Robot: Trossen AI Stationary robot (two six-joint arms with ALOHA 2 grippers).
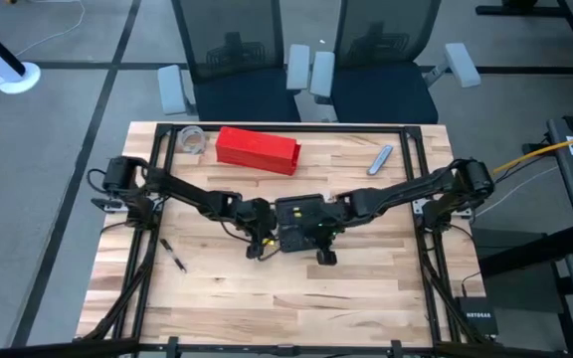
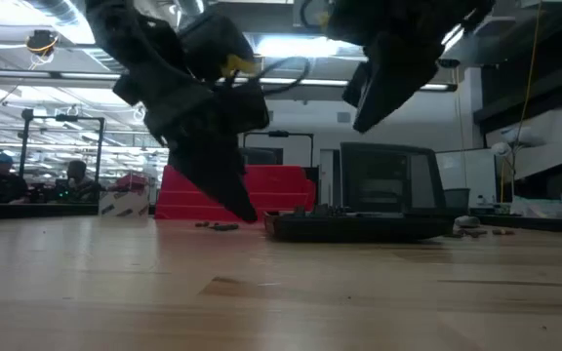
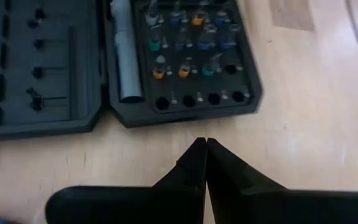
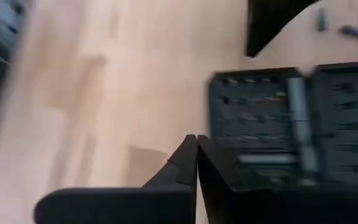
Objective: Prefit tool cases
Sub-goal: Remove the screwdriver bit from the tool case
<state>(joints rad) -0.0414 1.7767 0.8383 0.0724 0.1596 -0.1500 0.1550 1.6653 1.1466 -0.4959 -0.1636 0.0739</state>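
The black tool case (image 1: 299,221) lies open at the table's middle. In the left wrist view one half (image 3: 185,56) holds coloured bits and a grey driver, and the other half (image 3: 36,68) shows empty slots. My left gripper (image 3: 202,144) is shut, low over the wood just short of the case's edge, and also shows in the low view (image 2: 247,213). My right gripper (image 4: 196,140) is shut and hangs well above the case (image 4: 278,118), high in the low view (image 2: 364,122).
A long red box (image 1: 257,149) lies at the far left, with a clear cup (image 1: 192,139) beside it. A grey tool (image 1: 380,159) lies at the far right. A pen-like tool lies near the left. The near half of the table (image 1: 286,308) is bare wood.
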